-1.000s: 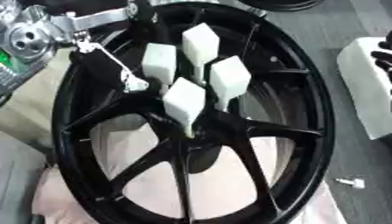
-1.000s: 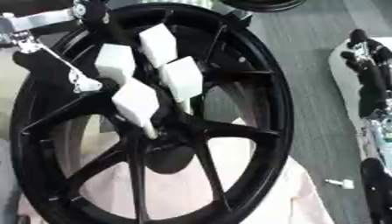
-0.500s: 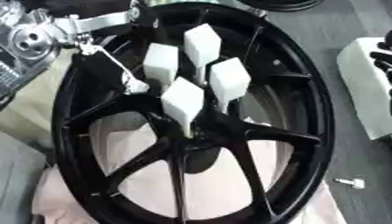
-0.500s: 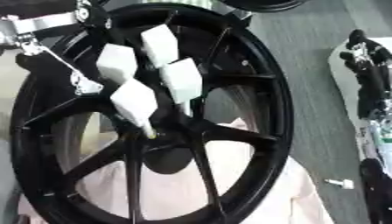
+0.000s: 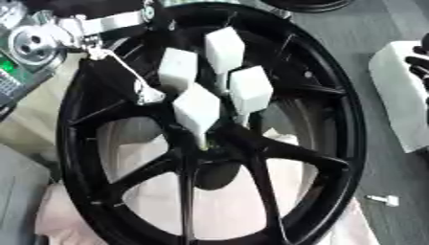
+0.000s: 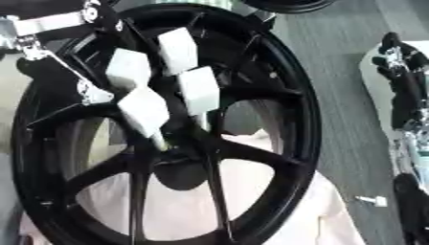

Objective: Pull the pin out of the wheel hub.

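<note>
No text, brand, number or sign can be read anywhere. The black spoked wheel shows no legible marking on its rim or spokes. The green panel at the left edge carries small marks too blurred to make out.

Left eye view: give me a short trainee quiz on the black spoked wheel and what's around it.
1. True or false: the black spoked wheel lies on a pale pink cloth.
2. Which hand is over the wheel? A) left hand B) right hand C) both
3. Fill in: the small white bolt lies ___ the wheel's rim.
Key: 1 true; 2 A; 3 outside.
</note>
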You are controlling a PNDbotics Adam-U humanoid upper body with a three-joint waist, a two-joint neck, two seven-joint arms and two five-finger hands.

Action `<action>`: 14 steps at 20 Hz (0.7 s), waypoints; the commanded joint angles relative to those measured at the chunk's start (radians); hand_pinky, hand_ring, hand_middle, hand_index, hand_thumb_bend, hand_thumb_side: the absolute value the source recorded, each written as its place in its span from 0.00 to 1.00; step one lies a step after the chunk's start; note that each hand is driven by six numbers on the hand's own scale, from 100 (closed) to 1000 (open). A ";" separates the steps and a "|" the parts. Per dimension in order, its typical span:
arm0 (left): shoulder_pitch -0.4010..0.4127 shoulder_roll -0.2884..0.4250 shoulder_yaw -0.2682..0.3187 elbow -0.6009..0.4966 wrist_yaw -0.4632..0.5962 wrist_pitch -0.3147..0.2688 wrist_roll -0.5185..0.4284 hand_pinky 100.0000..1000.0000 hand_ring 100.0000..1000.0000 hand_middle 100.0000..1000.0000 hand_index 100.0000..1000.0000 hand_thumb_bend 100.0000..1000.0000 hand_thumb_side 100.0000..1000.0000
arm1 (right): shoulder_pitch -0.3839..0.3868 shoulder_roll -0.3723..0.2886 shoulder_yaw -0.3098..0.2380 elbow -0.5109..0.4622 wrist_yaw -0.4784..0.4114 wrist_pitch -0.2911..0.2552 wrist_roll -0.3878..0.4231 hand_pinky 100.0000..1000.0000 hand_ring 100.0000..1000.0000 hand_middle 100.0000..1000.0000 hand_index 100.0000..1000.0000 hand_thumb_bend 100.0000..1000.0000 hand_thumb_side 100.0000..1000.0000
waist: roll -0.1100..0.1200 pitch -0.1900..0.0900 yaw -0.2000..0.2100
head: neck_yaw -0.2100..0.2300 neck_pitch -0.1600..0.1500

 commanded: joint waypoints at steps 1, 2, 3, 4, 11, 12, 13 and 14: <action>-0.013 0.015 0.025 -0.011 0.015 0.004 0.035 0.47 0.20 0.16 0.32 0.13 0.00 | -0.014 -0.019 -0.001 -0.024 0.003 0.001 0.001 0.87 0.73 0.69 0.73 0.29 0.55 | -0.002 -0.021 -0.001 | -0.003 -0.009; -0.012 0.015 0.025 -0.009 0.019 0.005 0.042 0.47 0.20 0.15 0.31 0.12 0.00 | -0.014 -0.019 -0.001 -0.024 0.003 0.001 0.001 0.87 0.73 0.69 0.73 0.29 0.55 | -0.002 -0.021 -0.001 | -0.003 -0.009; -0.012 0.015 0.025 -0.008 0.022 0.006 0.047 0.46 0.18 0.13 0.30 0.12 0.00 | -0.013 -0.019 -0.001 -0.024 0.003 0.001 0.001 0.87 0.73 0.69 0.73 0.29 0.55 | -0.002 -0.021 0.000 | -0.003 -0.009; -0.011 0.016 0.028 -0.008 0.025 0.008 0.052 0.46 0.18 0.13 0.29 0.13 0.00 | -0.013 -0.019 -0.001 -0.024 0.003 0.001 0.001 0.87 0.73 0.69 0.73 0.29 0.55 | -0.002 -0.021 0.000 | -0.003 -0.009; 0.005 0.053 0.080 -0.052 0.075 0.019 0.081 0.45 0.15 0.10 0.27 0.15 0.00 | -0.012 -0.021 -0.002 -0.025 0.005 0.001 0.000 0.88 0.73 0.69 0.73 0.29 0.55 | 0.002 -0.023 0.005 | -0.008 -0.009; 0.009 0.062 0.095 -0.061 0.089 0.026 0.086 0.45 0.14 0.10 0.27 0.16 0.00 | -0.011 -0.022 -0.003 -0.025 0.005 0.001 0.000 0.88 0.73 0.69 0.73 0.29 0.55 | 0.002 -0.023 0.006 | -0.009 -0.009; 0.014 0.070 0.109 -0.069 0.104 0.033 0.091 0.45 0.14 0.10 0.27 0.15 0.00 | -0.011 -0.022 -0.004 -0.025 0.005 0.001 -0.001 0.88 0.73 0.69 0.73 0.29 0.55 | 0.003 -0.024 0.006 | -0.010 -0.009; 0.019 0.078 0.129 -0.077 0.120 0.041 0.097 0.45 0.13 0.09 0.27 0.15 0.00 | -0.011 -0.022 -0.005 -0.025 0.005 0.001 -0.002 0.88 0.73 0.69 0.73 0.29 0.55 | 0.003 -0.024 0.008 | -0.012 -0.008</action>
